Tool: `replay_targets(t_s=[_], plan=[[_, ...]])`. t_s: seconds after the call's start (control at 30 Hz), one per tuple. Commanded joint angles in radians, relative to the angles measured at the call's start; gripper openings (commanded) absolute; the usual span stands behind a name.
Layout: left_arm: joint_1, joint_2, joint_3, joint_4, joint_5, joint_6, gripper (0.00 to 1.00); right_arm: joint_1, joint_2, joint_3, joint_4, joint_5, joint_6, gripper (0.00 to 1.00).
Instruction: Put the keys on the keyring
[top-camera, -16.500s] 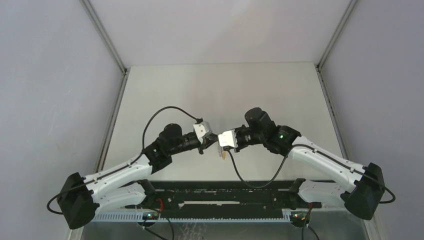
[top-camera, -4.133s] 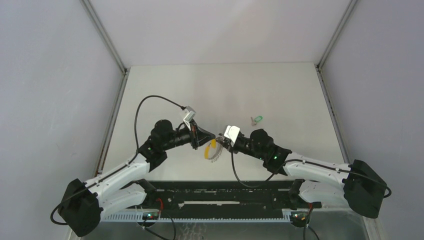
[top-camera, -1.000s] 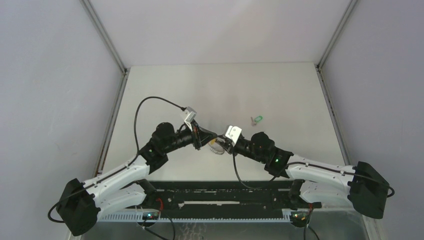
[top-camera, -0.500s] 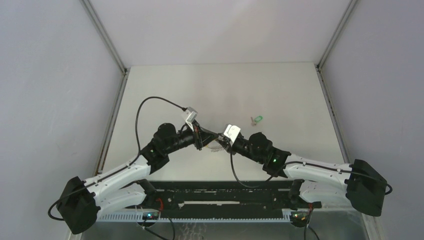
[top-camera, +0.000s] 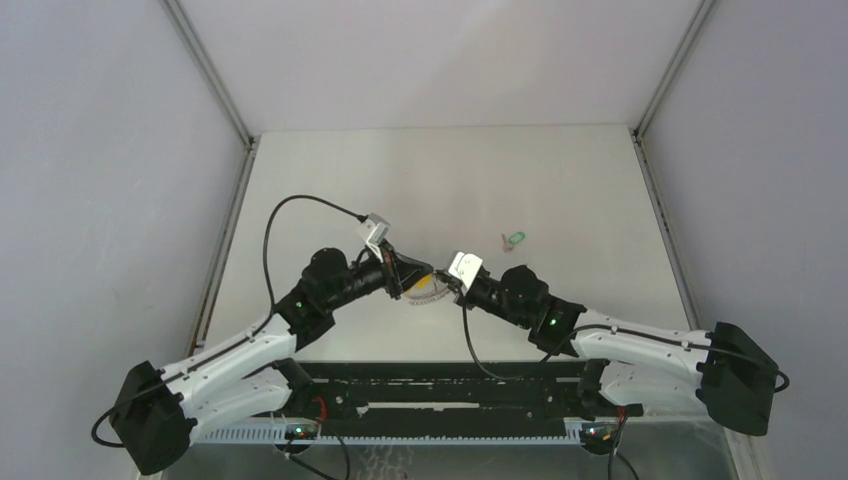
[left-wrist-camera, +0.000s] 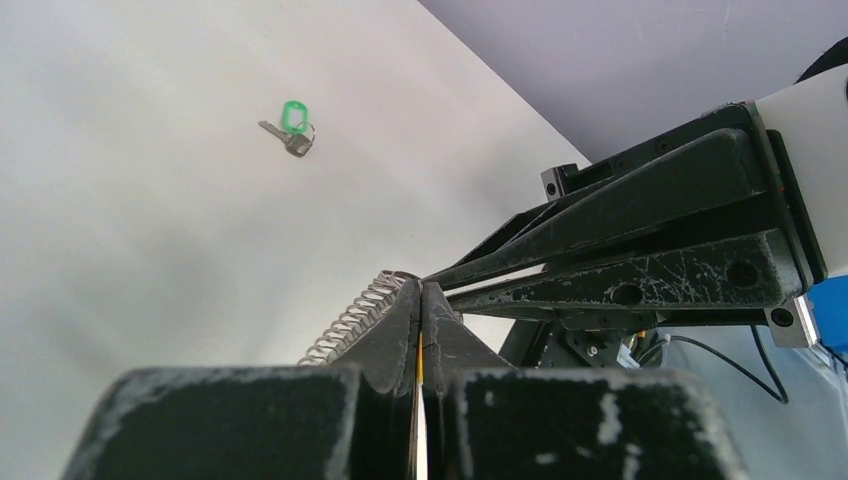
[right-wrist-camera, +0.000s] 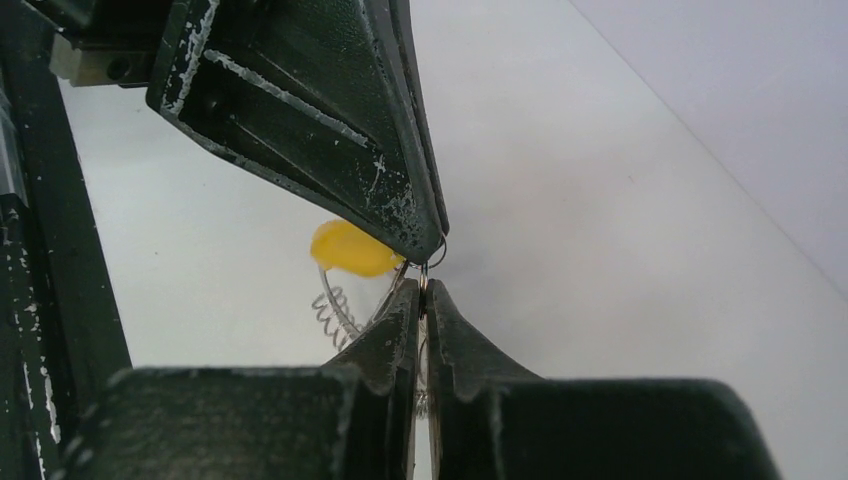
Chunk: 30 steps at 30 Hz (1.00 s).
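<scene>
Both left gripper (left-wrist-camera: 420, 300) and right gripper (right-wrist-camera: 423, 296) have jaws clamped on the keyring (left-wrist-camera: 350, 322), largely hidden behind their tips.

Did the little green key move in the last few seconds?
No. The green key lies at the same spot on the table, just as far from the rail along the right edge as before.

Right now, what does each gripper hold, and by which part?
The keyring, by its rim: left gripper pinches beside the coiled stretch, right gripper pinches thin wire next to it.
</scene>
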Motion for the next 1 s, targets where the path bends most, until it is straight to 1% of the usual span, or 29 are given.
replay_targets(t_s=[0.0, 0.23, 0.43, 0.57, 0.67, 0.83, 0.97], plan=[[0.014, -0.053, 0.005, 0.028, -0.007, 0.009, 0.0, -0.007, -0.067, 0.016, 0.019, -0.03, -0.048, 0.0], [0.07, -0.057, -0.035, 0.088, 0.07, -0.057, 0.0, -0.061, -0.171, -0.049, 0.096, -0.169, -0.083, 0.0], [0.076, -0.001, -0.039, 0.166, 0.151, -0.108, 0.02, -0.12, -0.22, -0.104, 0.251, -0.311, -0.068, 0.0], [0.076, 0.03, -0.044, 0.237, 0.2, -0.145, 0.04, -0.143, -0.207, -0.105, 0.316, -0.361, -0.051, 0.0], [0.076, 0.063, -0.048, 0.297, 0.238, -0.184, 0.04, -0.156, -0.194, -0.12, 0.397, -0.416, -0.029, 0.0], [0.077, 0.113, -0.076, 0.442, 0.272, -0.271, 0.05, -0.181, -0.17, -0.128, 0.508, -0.473, 0.01, 0.0], [0.081, 0.118, -0.08, 0.465, 0.274, -0.277, 0.08, -0.196, -0.163, -0.122, 0.523, -0.487, 0.019, 0.0]])
